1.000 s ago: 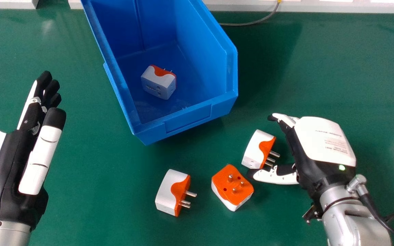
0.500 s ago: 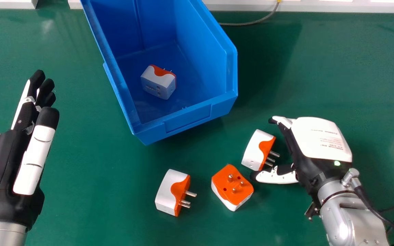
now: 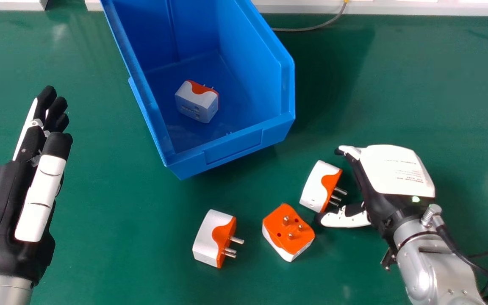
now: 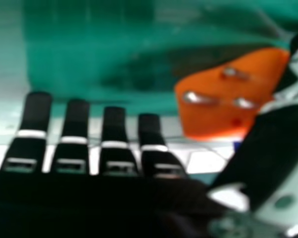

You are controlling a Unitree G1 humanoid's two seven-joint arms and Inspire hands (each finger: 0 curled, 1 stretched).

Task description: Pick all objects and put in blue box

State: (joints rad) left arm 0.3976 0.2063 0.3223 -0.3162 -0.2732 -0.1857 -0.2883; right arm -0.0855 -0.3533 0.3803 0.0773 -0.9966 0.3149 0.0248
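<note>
White and orange, the boxy plastic adapter (image 3: 317, 186) lies on the green table (image 3: 112, 237), its pins (image 3: 341, 191) toward the black-and-white right hand (image 3: 396, 169), spread wide presumably to enclose it for the blue plastic box (image 3: 233, 146), the straight-fingered left hand (image 3: 4, 203) at far left.

I see black and white on the right hand (image 3: 396, 169) and left hand (image 3: 11, 203). Left of the right hand, the near adapter (image 3: 315, 182) and far adapter (image 3: 209, 233) are white meeting orange in a wave, like the boxed adapter (image 3: 194, 103); the middle adapter (image 3: 284, 224) is orange and white. The box (image 3: 233, 148) is blue, the table (image 3: 121, 237) green.
</note>
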